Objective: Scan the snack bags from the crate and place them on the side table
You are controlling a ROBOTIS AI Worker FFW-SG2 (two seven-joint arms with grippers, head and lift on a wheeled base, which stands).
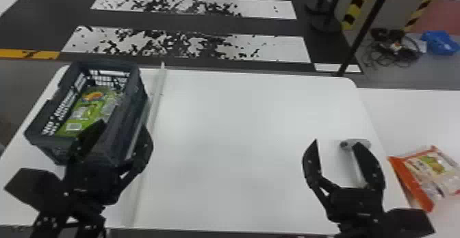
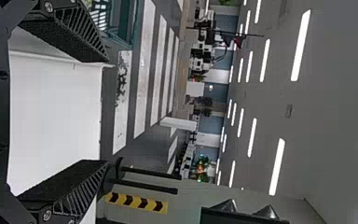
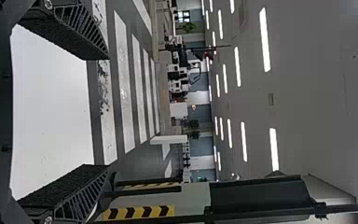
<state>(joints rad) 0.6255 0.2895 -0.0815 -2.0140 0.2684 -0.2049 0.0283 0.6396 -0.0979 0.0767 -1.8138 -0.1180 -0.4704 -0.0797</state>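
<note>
Crate: the dark grey plastic crate [image 1: 137, 83] stands upright on the left part of the white table [image 1: 239, 128], its sides a lattice of openings.
Green snack bag: the green snack bag [image 1: 90, 112] lies inside the crate, a pale label and an orange patch on its face; the left gripper covers part of the view of its near end.
Orange snack bag: the orange-edged snack bag [image 1: 436, 175] lies on the side table [image 1: 407, 117], to the right of the white table, printed face up.
Left gripper: the left gripper [image 1: 125, 126] is at the crate's near end, its two fingers spread wide with nothing between their pads; whether it touches the crate cannot be told.
Right gripper: the right gripper [image 1: 336, 143] is above the right part of the white table, fingers wide apart and gripping nothing.
Grey device: a grey device [image 1: 346, 145] with a rounded head and a long pale handle is at the right gripper, partly hidden by one finger; contact between them cannot be told.
Strip: a pale, narrow strip [image 1: 158, 90] runs from the far edge of the white table toward the near one, just right of the crate.
Floor: worn white stripes cross the dark floor beyond the table; farther right lie tangled cables [image 1: 393, 49] and a blue bundle [image 1: 439, 42].
</note>
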